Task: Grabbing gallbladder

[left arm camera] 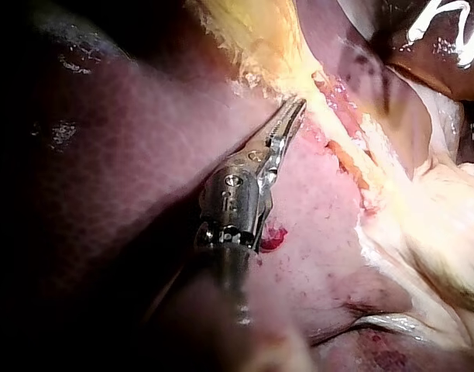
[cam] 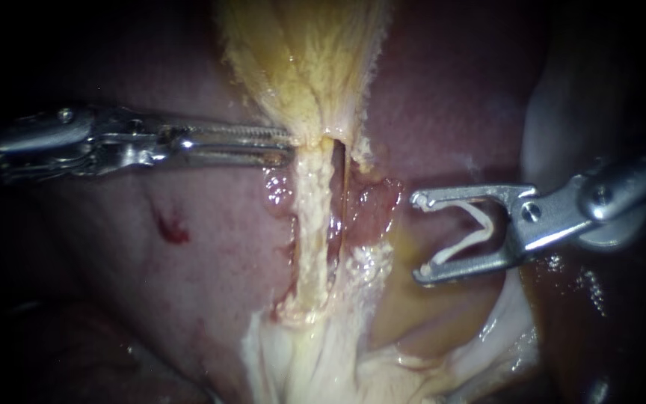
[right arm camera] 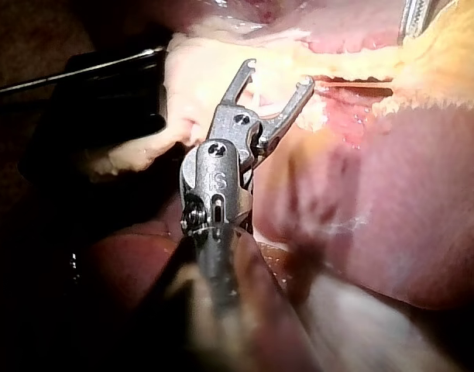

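The yellow gallbladder [cam: 308, 60] hangs at the top centre and narrows to a neck. My left instrument [cam: 287, 146] reaches in level from the left. Its long toothed jaws stand slightly open, tips against the neck's left edge; the same shows in the left wrist view [left arm camera: 297, 105]. Below the neck a pale tube [cam: 312, 232] runs down, with a thinner tube [cam: 344, 202] just right of it. My right instrument [cam: 419, 238] is to the right of the tubes, apart from them. Its jaws are spread wide and hold an open white clip [cam: 465, 236] between them, as the right wrist view [right arm camera: 278, 74] also shows.
The reddish liver [cam: 188, 284] fills the left side and carries a small red spot [cam: 172, 228]. White fatty tissue [cam: 315, 359] bunches where the tubes end at the bottom. A pale smooth fold [cam: 562, 112] lies behind the right instrument.
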Available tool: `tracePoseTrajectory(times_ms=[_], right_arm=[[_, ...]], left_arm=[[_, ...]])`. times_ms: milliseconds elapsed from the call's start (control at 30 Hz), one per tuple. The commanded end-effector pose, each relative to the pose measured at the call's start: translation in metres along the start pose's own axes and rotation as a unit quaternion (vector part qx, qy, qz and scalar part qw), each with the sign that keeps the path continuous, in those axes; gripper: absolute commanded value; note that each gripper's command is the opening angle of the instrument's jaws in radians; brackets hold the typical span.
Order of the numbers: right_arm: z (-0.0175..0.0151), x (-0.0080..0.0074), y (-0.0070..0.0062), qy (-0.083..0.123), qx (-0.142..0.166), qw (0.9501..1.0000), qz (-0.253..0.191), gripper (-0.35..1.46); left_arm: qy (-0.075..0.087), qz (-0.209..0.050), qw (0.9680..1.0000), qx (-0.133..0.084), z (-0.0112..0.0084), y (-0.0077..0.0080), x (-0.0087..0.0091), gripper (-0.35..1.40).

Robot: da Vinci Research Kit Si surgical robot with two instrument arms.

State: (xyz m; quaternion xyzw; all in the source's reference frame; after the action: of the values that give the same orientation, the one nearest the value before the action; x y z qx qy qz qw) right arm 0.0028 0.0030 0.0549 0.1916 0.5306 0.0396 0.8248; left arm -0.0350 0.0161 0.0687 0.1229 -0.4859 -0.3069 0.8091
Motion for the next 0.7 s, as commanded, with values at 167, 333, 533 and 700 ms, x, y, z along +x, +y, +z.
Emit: tracePoseTrajectory(times_ms=[167,333,533,700], right_arm=[[0.0000,0.0000,0.0000,0.000,0.000,1.0000,0.000,0.46],[0.0000,0.0000,0.0000,0.000,0.000,1.0000,0.000,0.46],[-0.0001,0.0000,0.0000,0.000,0.000,1.0000,0.000,0.46],[-0.0001,0.0000,0.0000,0.000,0.000,1.0000,0.000,0.46]], left_arm=[[0.007,-0.011,0.9999,-0.001,-0.0005,0.0001,0.0002,-0.35],[0.011,-0.026,0.9996,0.006,-0.0014,-0.0002,0.0001,-0.35],[0.012,-0.043,0.9989,0.012,-0.0036,-0.0007,-0.0018,-0.35],[0.007,-0.052,0.9984,0.022,-0.0066,-0.0011,-0.0047,-0.35]])
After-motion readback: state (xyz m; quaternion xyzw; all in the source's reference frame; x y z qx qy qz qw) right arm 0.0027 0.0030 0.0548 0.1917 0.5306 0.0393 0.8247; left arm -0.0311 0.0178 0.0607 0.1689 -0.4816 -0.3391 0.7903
